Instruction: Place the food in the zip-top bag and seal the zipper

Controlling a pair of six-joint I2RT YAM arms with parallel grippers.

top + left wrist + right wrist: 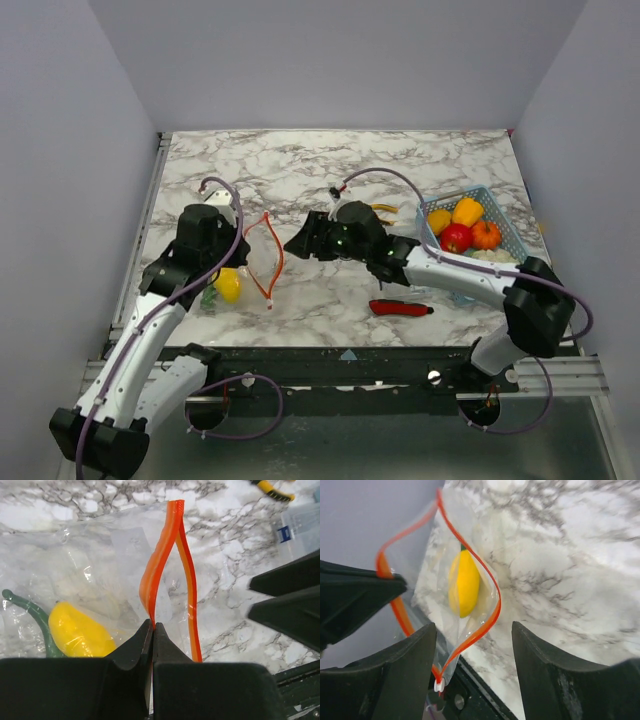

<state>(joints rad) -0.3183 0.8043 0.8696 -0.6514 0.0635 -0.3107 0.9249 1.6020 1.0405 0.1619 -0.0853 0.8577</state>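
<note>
The zip-top bag [248, 268] lies at the left of the table with its mouth held open. A yellow pepper [228, 285] with a green stem [35, 615] is inside it, also seen in the right wrist view [464, 582]. The orange-red zipper [275, 255] forms an open loop. My left gripper [152, 626] is shut on one zipper strip [160, 565], at the bag's left side [240, 232]. My right gripper [472, 630] is open, just right of the bag's mouth [296, 243], with the white slider at the mouth's front end and the other strip [485, 622] just ahead of its fingertips, untouched.
A light blue mesh basket [503, 215] at the right holds a yellow pepper [438, 220], an orange pepper [466, 210], a red tomato [456, 237] and an orange piece [486, 234]. A red-handled knife [400, 308] lies near the front edge. Yellow-handled pliers [385, 208] lie behind my right arm.
</note>
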